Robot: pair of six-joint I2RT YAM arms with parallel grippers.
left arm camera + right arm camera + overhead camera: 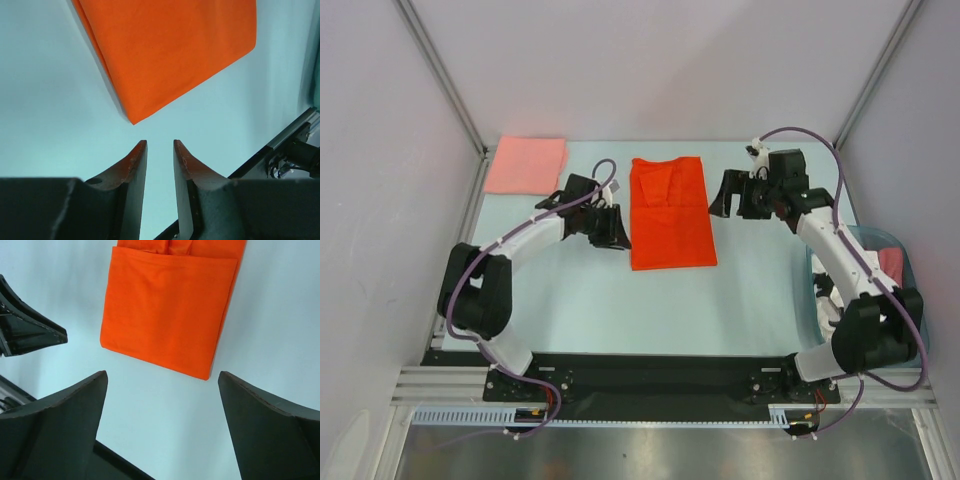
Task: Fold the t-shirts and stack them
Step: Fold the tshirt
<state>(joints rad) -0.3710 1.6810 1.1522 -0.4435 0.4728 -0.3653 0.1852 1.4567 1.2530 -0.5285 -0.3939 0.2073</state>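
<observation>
Between the narrowly parted left gripper [160, 145] and wide-spread right gripper [162, 374] lies the orange-red t-shirt [670, 215]; likely limp; pinch corners.

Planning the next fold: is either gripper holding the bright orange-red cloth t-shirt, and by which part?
Nothing is held: left gripper and right gripper have empty jaws, clear of the bright orange-red cloth t-shirt.

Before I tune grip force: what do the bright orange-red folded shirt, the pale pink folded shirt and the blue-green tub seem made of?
Bright orange-red folded shirt: soft matte cloth, likely knit; limp layered folds, no shine.
Pale pink folded shirt: apparently similar matte cloth; weave too far to see.
Blue-green tub: probably translucent plastic; thin, rigid-looking rim.
</observation>
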